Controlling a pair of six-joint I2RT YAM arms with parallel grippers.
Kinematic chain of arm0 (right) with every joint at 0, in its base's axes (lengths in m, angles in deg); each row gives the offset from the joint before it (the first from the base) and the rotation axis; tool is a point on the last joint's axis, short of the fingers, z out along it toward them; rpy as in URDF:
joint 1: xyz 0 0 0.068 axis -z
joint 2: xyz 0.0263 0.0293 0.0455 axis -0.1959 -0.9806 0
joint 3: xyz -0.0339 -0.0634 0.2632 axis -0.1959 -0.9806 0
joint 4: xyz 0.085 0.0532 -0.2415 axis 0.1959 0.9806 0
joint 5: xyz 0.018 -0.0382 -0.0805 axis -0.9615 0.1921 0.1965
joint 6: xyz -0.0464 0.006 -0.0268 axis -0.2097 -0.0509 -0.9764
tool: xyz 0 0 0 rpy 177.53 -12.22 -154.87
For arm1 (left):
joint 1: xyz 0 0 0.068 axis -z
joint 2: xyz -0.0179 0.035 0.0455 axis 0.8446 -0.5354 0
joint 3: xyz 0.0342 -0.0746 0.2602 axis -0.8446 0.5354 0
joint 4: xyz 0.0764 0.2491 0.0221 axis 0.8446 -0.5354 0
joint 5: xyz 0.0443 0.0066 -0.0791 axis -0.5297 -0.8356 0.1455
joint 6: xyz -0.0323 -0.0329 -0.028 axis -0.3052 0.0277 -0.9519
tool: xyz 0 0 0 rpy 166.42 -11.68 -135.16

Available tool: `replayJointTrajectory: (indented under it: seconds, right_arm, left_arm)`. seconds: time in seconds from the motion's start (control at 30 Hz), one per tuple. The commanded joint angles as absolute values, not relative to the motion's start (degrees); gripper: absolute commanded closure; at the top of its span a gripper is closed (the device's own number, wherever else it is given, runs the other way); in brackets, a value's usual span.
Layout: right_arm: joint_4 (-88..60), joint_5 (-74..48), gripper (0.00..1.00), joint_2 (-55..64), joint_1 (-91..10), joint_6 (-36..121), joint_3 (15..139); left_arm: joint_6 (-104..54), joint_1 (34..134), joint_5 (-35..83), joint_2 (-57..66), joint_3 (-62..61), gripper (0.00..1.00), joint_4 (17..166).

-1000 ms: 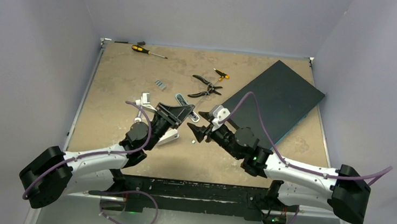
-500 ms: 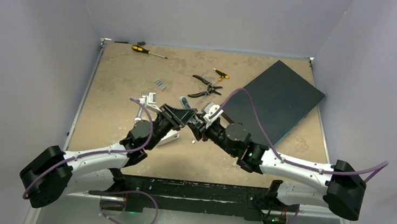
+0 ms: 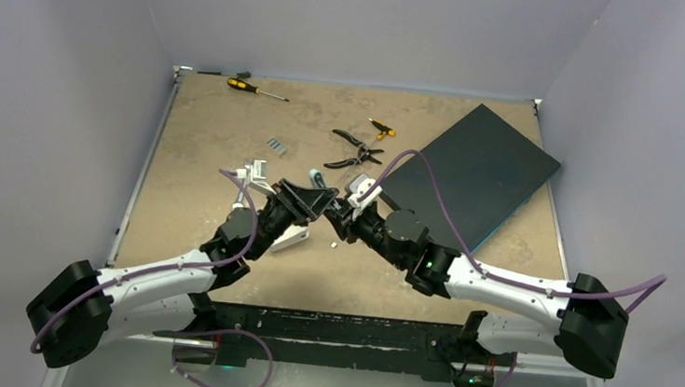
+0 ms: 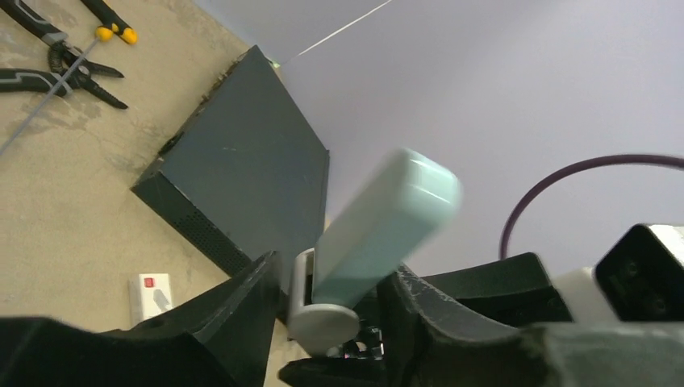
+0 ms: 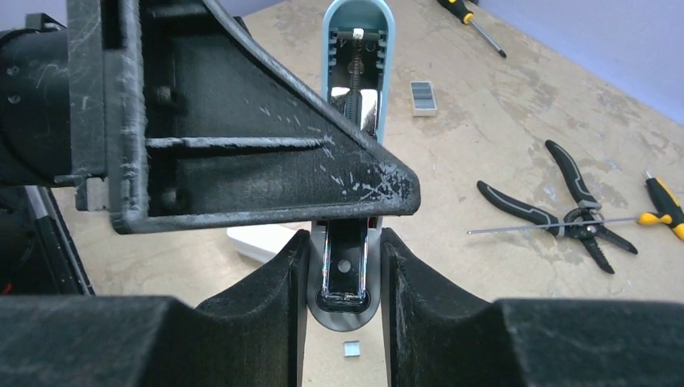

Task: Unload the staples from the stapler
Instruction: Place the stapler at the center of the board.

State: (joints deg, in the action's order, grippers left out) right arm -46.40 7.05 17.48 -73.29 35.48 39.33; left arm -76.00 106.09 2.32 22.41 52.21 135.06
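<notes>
From above, the left gripper (image 3: 318, 197) and right gripper (image 3: 336, 214) crowd over the pale blue-green plastic stapler (image 3: 319, 179), hiding most of it; the right has come in since a second ago. A ribbed grey strip of staples (image 3: 276, 146) lies well apart on the open sandy tabletop (image 3: 203, 144). Left wrist: fingers (image 4: 242, 306) pinch the stapler. Right wrist: fingers (image 5: 266, 314) flank its chrome end, contact unclear

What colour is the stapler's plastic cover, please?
The stapler's plastic cover is pale mint green; the left wrist view shows it best.
</notes>
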Motion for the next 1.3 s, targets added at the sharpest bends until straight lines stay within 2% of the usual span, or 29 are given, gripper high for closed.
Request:
replayJointTrajectory:
  seconds: [0.0,0.07,0.17,0.37,0.6,0.9,1.17,1.27]
  right_arm:
    - [-50.1,6.6,1.00,17.0,-73.7,38.3,41.3]
    - [-50.0,9.0,1.00,15.3,-73.6,40.3,42.4]
    - [-49.0,12.8,1.00,11.3,-73.5,42.4,45.2]
    - [-46.4,16.1,1.00,-2.9,-70.4,46.3,56.1]
    - [-42.4,15.1,1.00,-24.1,-64.4,49.8,74.8]
    - [-37.5,19.8,1.00,-44.9,-61.9,48.5,93.3]
    - [-34.0,21.8,1.00,-50.6,-60.7,50.3,97.0]
    - [-32.4,22.2,0.91,-51.6,-60.7,51.0,97.1]
  left_arm:
    - [-72.0,106.2,-0.9,26.9,47.8,0.33,126.6]
    - [-71.4,106.2,-6.1,29.7,44.6,0.19,115.3]
    - [-70.8,106.2,-16.3,35.7,39.0,0.11,96.0]
    - [-77.0,106.3,-29.2,45.9,33.6,0.06,67.1]
    - [-86.0,106.3,-32.6,46.1,27.2,0.03,47.6]
    - [-89.1,106.2,-36.2,42.6,22.9,0.01,36.6]
    - [-87.6,106.2,-36.7,45.8,25.3,0.01,38.9]
    - [-87.5,106.3,-36.4,45.0,25.7,0.01,39.1]
